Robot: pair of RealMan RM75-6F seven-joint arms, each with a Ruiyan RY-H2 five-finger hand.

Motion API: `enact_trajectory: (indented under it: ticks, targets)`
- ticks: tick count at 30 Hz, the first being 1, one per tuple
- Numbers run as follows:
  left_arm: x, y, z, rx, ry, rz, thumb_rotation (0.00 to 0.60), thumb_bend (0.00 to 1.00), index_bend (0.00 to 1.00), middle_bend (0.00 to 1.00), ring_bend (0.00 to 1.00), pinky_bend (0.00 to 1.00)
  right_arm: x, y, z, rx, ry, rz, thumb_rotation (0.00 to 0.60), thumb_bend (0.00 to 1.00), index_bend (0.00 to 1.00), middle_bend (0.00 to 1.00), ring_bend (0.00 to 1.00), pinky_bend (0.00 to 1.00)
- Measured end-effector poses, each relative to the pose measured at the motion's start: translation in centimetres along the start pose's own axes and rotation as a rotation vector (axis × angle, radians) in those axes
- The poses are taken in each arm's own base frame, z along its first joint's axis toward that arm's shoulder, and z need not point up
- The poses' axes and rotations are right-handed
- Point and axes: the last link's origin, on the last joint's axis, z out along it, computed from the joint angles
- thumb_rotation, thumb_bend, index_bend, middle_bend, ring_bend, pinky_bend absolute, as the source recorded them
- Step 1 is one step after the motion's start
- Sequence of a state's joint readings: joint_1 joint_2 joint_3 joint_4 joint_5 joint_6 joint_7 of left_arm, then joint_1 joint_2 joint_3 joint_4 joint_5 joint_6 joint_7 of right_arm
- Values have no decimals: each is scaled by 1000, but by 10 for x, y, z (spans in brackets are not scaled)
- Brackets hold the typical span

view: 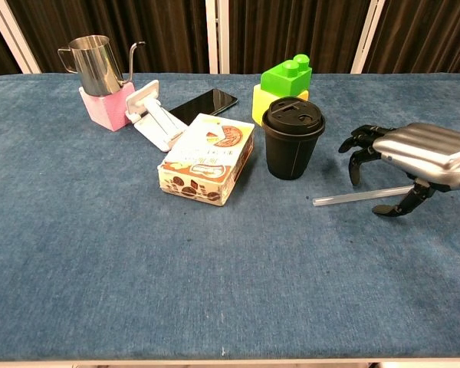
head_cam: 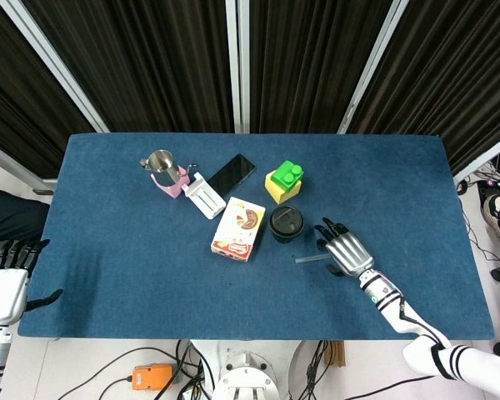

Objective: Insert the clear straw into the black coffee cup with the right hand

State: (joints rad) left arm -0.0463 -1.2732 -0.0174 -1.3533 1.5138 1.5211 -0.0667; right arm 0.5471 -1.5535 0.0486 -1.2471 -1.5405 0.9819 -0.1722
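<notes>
The black coffee cup [head_cam: 286,223] [view: 293,138] stands upright with its lid on, near the table's middle. Just right of it the clear straw [head_cam: 308,258] [view: 351,197] lies flat on the blue cloth. My right hand [head_cam: 343,247] [view: 410,157] hovers palm down over the straw's right end and hides that end in the head view. Its fingers are spread and curved downward, and they hold nothing. The thumb sits close beside the straw; I cannot tell if it touches. My left hand [head_cam: 7,279] hangs open past the table's left front edge.
A snack box [head_cam: 238,228] lies left of the cup. Green and yellow blocks [head_cam: 284,181] stand right behind the cup. Farther back left are a black phone [head_cam: 231,174], a white stand [head_cam: 204,197] and a steel pitcher [head_cam: 162,165] on a pink block.
</notes>
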Motion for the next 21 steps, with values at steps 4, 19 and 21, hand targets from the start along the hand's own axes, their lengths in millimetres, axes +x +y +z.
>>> enact_trajectory:
  ticks: [4,19,21]
  targets:
    - [0,-1,-1,4,0,0,600,11,145,167,80,36,-4,0,1,-2,-2,11,600,482,541,189,95,238]
    - [-1,-3,-2,9,-1,2,600,11,145,167,80,36,-9,5,3,-31,12,47,600,541,667,237,112,238]
    - [-1,-4,-2,10,-1,2,600,11,145,167,80,36,-7,7,2,-35,24,60,600,541,677,253,124,238]
